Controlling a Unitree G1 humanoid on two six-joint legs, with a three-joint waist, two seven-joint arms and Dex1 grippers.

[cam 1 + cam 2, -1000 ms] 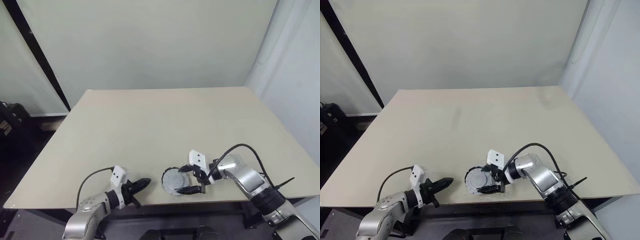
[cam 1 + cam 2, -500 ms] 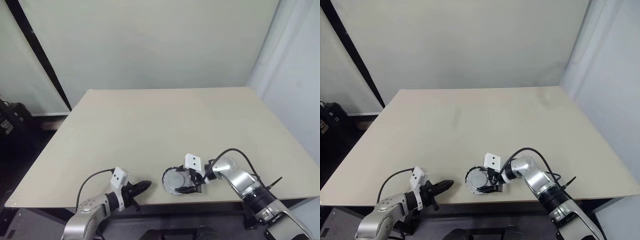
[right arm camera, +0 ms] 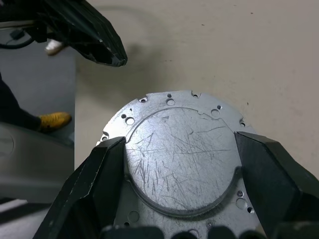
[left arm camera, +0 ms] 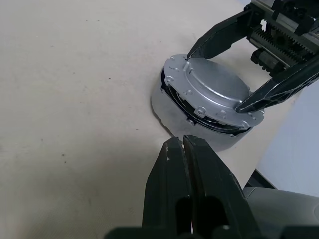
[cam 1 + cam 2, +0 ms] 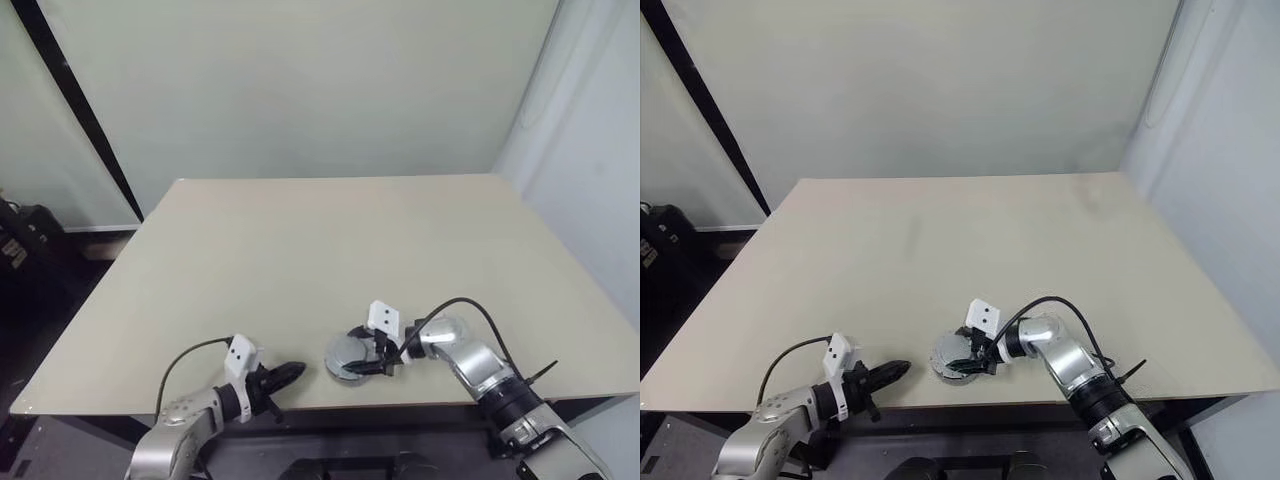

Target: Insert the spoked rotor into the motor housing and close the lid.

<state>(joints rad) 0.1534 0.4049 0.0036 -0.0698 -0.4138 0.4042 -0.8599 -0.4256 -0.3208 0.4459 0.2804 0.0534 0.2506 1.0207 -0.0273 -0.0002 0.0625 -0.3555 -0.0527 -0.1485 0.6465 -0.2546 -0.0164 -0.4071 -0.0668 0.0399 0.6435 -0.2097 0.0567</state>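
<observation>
Table [image 5: 300,250]: near edge just below both grippers; bare top beyond.
Lid [image 3: 179,159]: atop motor housing [image 4: 172,107], near that edge.
Right gripper [image 3: 179,164]: fingers bracket lid rim, contact unclear.
Left gripper [image 4: 183,149]: closed, empty, just beside housing.

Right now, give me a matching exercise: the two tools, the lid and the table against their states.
Things:
1. left tool
2. right tool
3. lid
4. table

States:
A. fingers straddling the grey disc
B. pale beige, bearing the assembly near its front edge
C. fingers shut, holding nothing
D. scratched grey metal, seated on top of the assembly

Pairs: 1-C, 2-A, 3-D, 4-B
</observation>
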